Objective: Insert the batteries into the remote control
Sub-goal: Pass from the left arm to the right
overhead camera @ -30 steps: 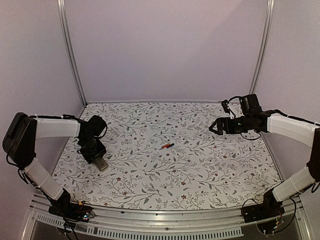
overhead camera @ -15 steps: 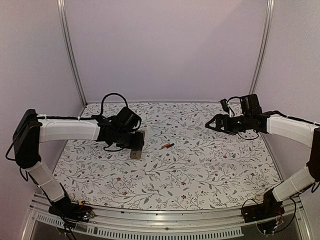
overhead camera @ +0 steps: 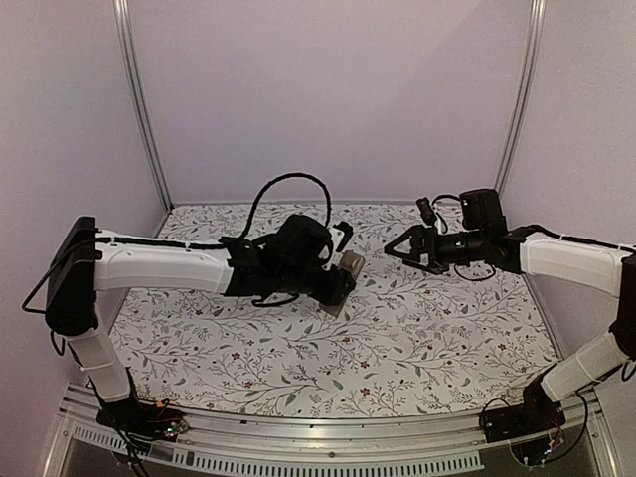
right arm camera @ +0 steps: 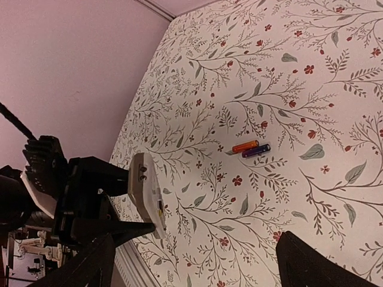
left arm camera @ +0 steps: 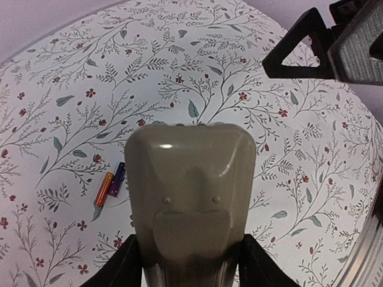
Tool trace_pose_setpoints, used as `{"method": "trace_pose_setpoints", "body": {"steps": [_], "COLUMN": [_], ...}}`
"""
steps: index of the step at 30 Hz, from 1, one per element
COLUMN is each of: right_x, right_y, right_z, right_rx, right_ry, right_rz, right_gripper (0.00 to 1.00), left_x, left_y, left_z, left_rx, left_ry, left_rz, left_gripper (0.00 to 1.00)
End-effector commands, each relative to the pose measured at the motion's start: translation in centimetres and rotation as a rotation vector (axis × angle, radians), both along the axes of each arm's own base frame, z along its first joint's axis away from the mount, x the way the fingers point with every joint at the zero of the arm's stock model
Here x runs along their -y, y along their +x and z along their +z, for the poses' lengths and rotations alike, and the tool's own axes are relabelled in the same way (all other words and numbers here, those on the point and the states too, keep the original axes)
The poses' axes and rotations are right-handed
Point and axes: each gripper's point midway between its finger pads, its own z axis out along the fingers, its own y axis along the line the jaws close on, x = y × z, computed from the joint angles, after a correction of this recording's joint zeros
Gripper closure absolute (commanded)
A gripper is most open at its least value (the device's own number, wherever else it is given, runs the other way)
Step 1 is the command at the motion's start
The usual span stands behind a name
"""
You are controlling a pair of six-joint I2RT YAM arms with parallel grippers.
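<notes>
My left gripper (overhead camera: 336, 278) is shut on the grey-beige remote control (overhead camera: 346, 266) and holds it above the middle of the table. In the left wrist view the remote's back (left arm camera: 191, 191) fills the centre between the jaws (left arm camera: 191, 272). Two batteries lie side by side on the table, one orange (left arm camera: 104, 189) and one purple (left arm camera: 117, 179). They also show in the right wrist view (right arm camera: 250, 147); in the top view my left arm hides them. My right gripper (overhead camera: 401, 250) is open and empty, just right of the remote (right arm camera: 145, 190).
The table is a white cloth with a leaf and flower print (overhead camera: 427, 338). Metal frame posts (overhead camera: 139, 99) stand at the back corners and a rail (overhead camera: 298, 437) runs along the near edge. One right finger (left arm camera: 299, 57) juts into the left wrist view.
My left arm has swung from the table's left edge to the middle, carrying the remote. My right gripper has moved a little left toward it.
</notes>
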Motion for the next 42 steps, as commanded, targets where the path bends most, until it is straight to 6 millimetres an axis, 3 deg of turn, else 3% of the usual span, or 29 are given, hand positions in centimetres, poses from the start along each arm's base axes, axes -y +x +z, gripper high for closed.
{"method": "trace_pose_setpoints", "body": {"steps": [1, 8, 16, 22, 29, 32, 36, 42], "right_x": [-2.3, -5.7, -7.9, -8.5, -8.4, -8.5, -8.4, -7.3], "right_y": [-1.0, -2.6, -3.7, -3.5, -3.6, -3.6, -3.8, -4.6], "right_z": [-0.4, -0.7, -1.6, -1.4, -0.4, 0.2, 0.9, 0.4], "right_rx": [-0.04, -0.05, -0.085, -0.103, -0.092, -0.084, -0.084, -0.104], "right_ry": [0.044, 0.061, 0.105, 0.136, 0.153, 0.162, 0.174, 0.181], "right_rz": [0.05, 0.157, 0.213, 0.215, 0.214, 0.218, 0.232, 0.274], "right_gripper": [0.07, 0.17, 0.39, 0.55, 0.79, 0.9, 1.0, 1.0], "left_x": [3.1, 4.1, 4.4, 4.6, 4.1, 3.6, 2.5, -1.2], "left_y": [-1.1, -1.8, -2.2, -2.4, -2.6, -2.8, -3.4, -4.7], "left_z": [1.2, 1.3, 1.9, 2.0, 2.6, 3.2, 4.8, 8.3], "left_rx": [0.07, 0.069, 0.083, 0.08, 0.083, 0.088, 0.113, 0.242], "left_ry": [-0.018, -0.039, -0.081, -0.088, -0.081, -0.073, -0.077, -0.059], "left_rz": [-0.066, -0.082, -0.093, -0.102, -0.105, -0.109, -0.133, -0.192], "left_gripper": [0.5, 0.51, 0.54, 0.56, 0.54, 0.43, 0.03, 0.0]}}
